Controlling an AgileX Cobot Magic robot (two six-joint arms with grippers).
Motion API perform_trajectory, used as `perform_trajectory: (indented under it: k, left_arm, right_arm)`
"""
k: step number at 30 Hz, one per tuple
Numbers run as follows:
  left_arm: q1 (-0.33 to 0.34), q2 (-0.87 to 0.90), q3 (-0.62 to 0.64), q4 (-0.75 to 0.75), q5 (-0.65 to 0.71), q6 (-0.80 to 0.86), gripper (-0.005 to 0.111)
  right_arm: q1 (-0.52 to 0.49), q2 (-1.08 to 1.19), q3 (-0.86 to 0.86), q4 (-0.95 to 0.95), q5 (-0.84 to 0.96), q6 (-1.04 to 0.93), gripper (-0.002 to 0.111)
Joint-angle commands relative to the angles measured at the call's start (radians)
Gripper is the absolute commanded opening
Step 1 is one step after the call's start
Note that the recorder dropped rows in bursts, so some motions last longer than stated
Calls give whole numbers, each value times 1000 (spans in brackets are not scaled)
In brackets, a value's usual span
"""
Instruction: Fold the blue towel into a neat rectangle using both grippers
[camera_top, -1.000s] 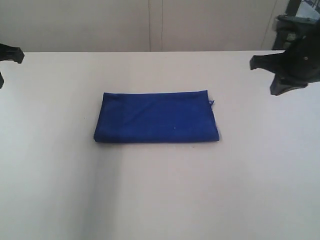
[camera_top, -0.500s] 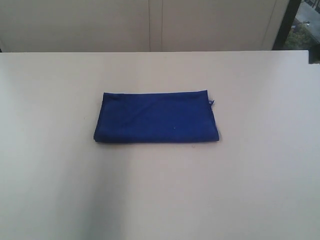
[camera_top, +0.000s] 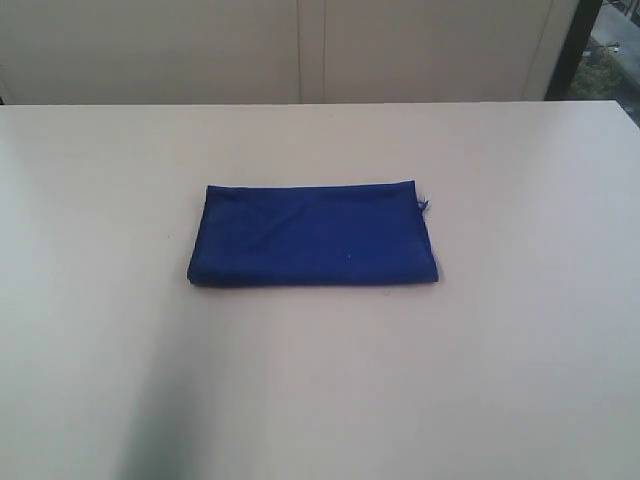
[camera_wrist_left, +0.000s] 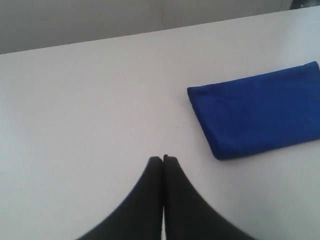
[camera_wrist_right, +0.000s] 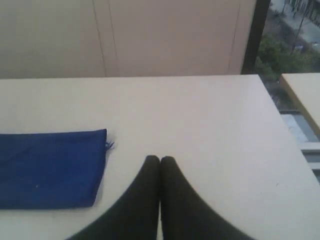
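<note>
While the black left hand (camera_wrist_left: 163, 159), clenched empty, hangs off the left short end of the deep royal-blue fabric towel (camera_top: 313, 235) lying centred on the pale surface (camera_top: 500, 380), long axis left-to-right, the black right hand (camera_wrist_right: 160, 159), equally clenched, faces its right end, neither plainly nearer.

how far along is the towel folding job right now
Done: the towel lies flat on the table as a neat folded rectangle, a small thread poking from one corner. In hand: nothing; the left pincer and right pincer are both shut, empty and clear of it. Left: seemingly nothing, unless a further fold is wanted.
</note>
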Motion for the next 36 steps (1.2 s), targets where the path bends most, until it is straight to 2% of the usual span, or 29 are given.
perform_trajectory:
  k: [1, 4, 26, 32, 36]
  left_arm:
    - [1, 2, 116, -10, -162, 18, 0]
    - [1, 2, 145, -10, -164, 10, 0]
    - [1, 2, 145, -10, -138, 12, 0]
    - [1, 2, 145, -10, -138, 12, 0]
    - [1, 2, 145, -10, -138, 12, 0]
  right_arm:
    - [-5, -19, 103, -29, -209, -8, 0]
    - [-5, -19, 118, -29, -199, -8, 0]
    - [-5, -36, 131, -29, -173, -8, 0]
    - [-5, -115, 191, -74, -186, -8, 0]
    - [-5, -233, 295, -101, -238, -8, 0]
